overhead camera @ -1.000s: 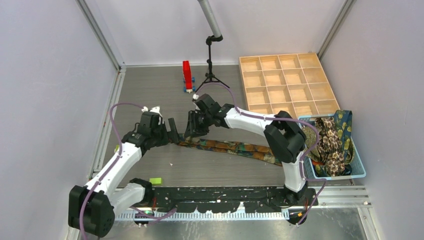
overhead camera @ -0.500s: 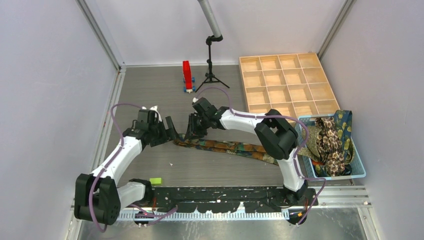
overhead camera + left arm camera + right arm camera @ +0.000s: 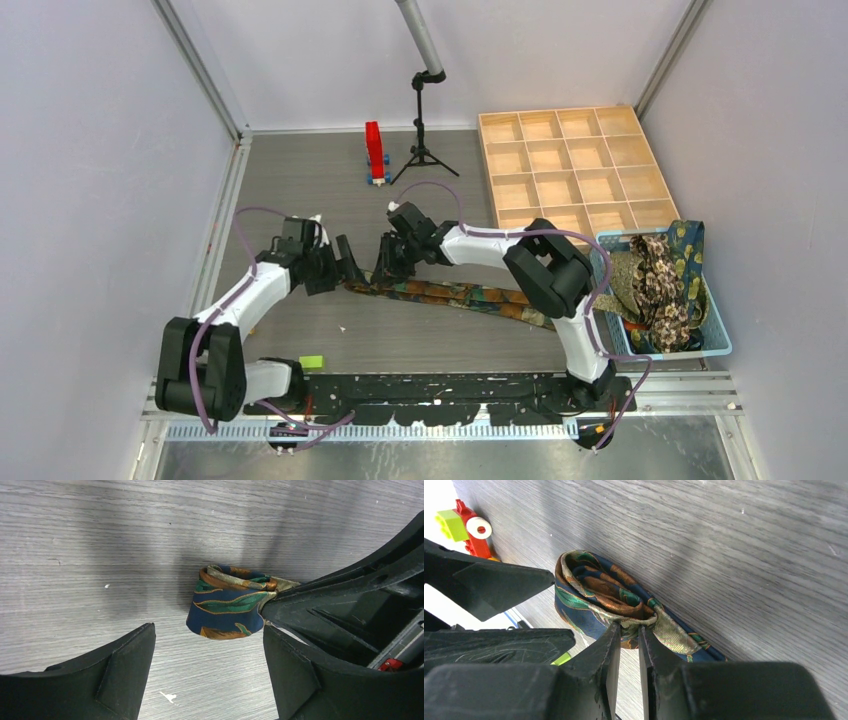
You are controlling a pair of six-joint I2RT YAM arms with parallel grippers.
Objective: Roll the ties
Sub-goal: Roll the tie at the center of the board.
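On the grey wood-grain table between pale walls, right hand pinches the rolled tie; left hand gapes.

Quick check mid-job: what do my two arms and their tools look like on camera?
The left arm and right arm share one build: white tube links between bulky black joint housings, with a thin purple cable looping along each. The left tool and right tool are matte black, each with two wedge-shaped fingers. No markings are readable.
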